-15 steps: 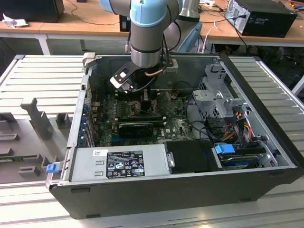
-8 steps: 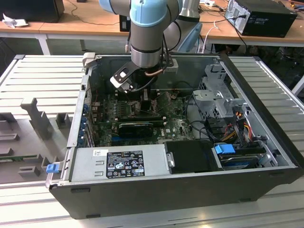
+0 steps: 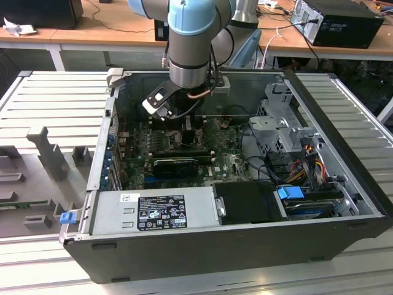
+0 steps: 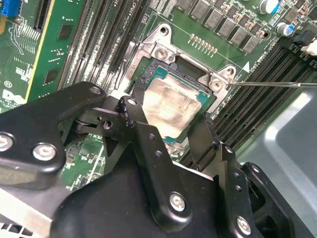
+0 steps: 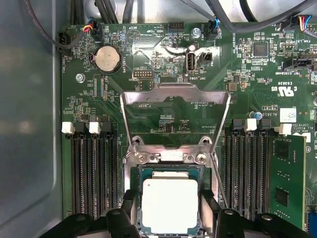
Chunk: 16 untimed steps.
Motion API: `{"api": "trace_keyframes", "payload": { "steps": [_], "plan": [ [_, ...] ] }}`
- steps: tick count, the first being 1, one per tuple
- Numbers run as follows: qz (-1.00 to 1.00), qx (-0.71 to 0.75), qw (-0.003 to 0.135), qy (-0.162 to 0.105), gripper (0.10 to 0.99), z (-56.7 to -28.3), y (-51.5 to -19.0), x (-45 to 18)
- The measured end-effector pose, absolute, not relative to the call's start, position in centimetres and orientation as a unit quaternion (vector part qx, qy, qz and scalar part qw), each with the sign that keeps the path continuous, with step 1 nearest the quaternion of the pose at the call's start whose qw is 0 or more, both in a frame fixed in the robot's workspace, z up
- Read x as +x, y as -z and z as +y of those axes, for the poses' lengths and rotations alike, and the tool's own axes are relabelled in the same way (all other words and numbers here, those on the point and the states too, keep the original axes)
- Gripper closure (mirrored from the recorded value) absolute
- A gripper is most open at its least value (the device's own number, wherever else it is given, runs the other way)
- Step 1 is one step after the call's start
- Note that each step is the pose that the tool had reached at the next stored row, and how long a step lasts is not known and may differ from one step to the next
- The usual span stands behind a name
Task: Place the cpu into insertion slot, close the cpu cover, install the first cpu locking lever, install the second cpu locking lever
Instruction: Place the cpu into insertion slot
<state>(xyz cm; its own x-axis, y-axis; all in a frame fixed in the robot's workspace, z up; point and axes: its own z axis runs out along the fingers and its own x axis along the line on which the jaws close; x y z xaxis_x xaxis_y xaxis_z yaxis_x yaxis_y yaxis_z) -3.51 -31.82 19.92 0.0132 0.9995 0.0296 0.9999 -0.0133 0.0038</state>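
The cpu (image 5: 170, 204), a pale metallic square on a green edge, lies in the insertion slot (image 5: 168, 171) on the motherboard; the second wrist view shows it too (image 4: 171, 106). My gripper (image 5: 170, 212) straddles it, a black finger (image 5: 130, 210) open beside each opposite edge of the chip. The cpu cover (image 5: 198, 95) stands swung up, away from the slot, with the board visible through its window. A thin wire locking lever (image 4: 267, 84) stands free beside the slot. In the exterior view the gripper (image 3: 187, 126) reaches down inside the open computer case.
Rows of black memory slots (image 5: 94, 173) flank the socket on both sides. A long black card (image 3: 178, 165) lies across the board. The power supply (image 3: 153, 212) and a drive cage (image 3: 279, 126) crowd the case (image 3: 344, 135). Cables (image 5: 237, 20) run over the board's edge.
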Motion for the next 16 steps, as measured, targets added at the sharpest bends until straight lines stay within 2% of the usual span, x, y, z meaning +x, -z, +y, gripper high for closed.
{"api": "trace_keyframes", "payload": {
  "steps": [7, 8, 9, 10, 11, 15, 16],
  "plan": [
    [-0.702, -0.712, 0.009, 0.012, 0.471, -31.8, -21.5, -3.5],
    [-0.702, -0.712, 0.009, 0.012, 0.553, -31.8, -21.6, -3.5],
    [-0.702, -0.712, 0.009, 0.012, 0.553, -31.8, -21.6, -3.5],
    [-0.702, -0.712, 0.009, 0.012, 0.616, -31.8, -21.7, -3.5],
    [-0.702, -0.712, 0.009, 0.012, 0.737, -31.8, -21.8, -3.5],
    [-0.702, -0.712, 0.009, 0.012, 0.98, -31.8, -22.1, -3.5],
    [-0.702, -0.712, 0.009, 0.012, 0.98, -31.8, -22.2, -3.5]
  ]
}}
